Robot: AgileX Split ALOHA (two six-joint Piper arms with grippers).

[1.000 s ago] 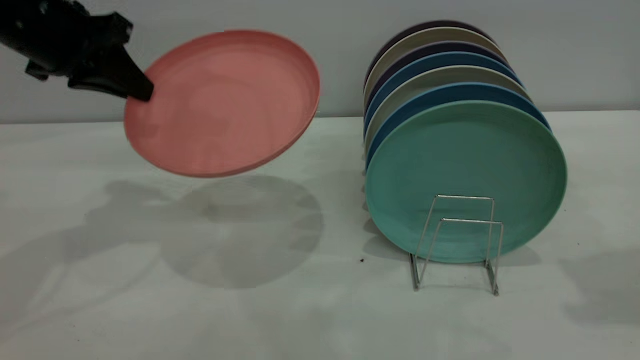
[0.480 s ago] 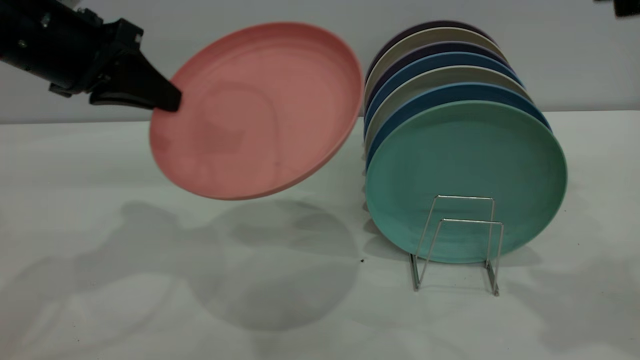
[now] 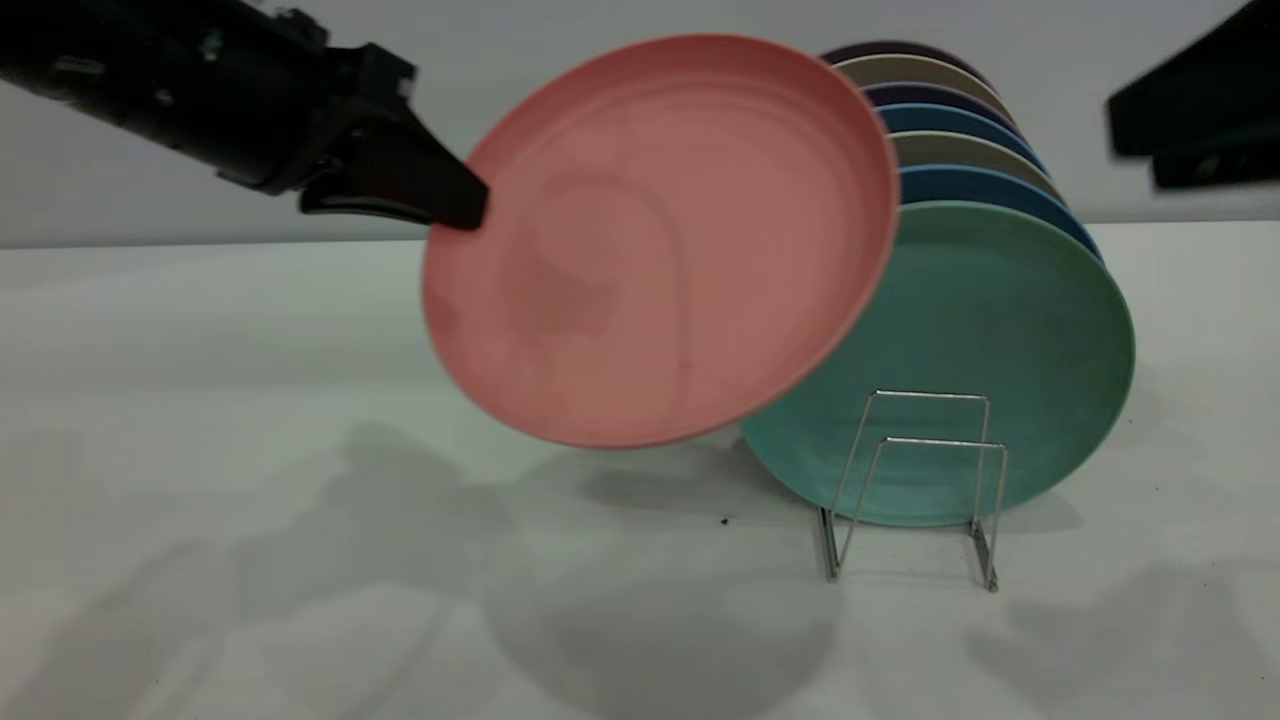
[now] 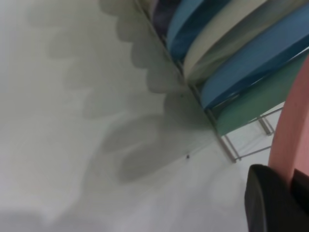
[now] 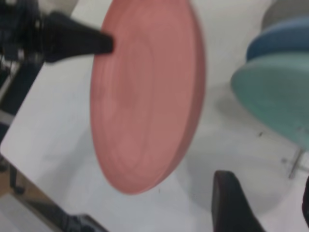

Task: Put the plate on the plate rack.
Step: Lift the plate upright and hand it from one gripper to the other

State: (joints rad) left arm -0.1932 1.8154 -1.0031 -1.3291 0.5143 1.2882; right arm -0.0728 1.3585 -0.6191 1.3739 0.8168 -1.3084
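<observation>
My left gripper [image 3: 458, 208] is shut on the left rim of the salmon-pink plate [image 3: 660, 240] and holds it in the air, tilted nearly upright. The plate overlaps the left side of the stacked plates. In the left wrist view the gripper [image 4: 291, 182] pinches the plate's rim [image 4: 291, 130]. The wire plate rack [image 3: 915, 485] stands on the table, and its two front loops are free in front of the teal-green plate [image 3: 980, 330]. My right gripper [image 3: 1190, 125] hovers at the upper right. In its wrist view it [image 5: 270, 208] is open and empty, facing the plate [image 5: 145, 96].
Several plates, blue [image 3: 985, 185], beige and dark purple, stand upright in the rack behind the teal-green one. The rack's wire base shows in the left wrist view [image 4: 227, 145]. The white table [image 3: 250, 450] has open surface left of and in front of the rack.
My left gripper has carried the plate to the right and tilted it more upright, so it now overlaps the stacked plates. My right gripper has come into view at the upper right.
</observation>
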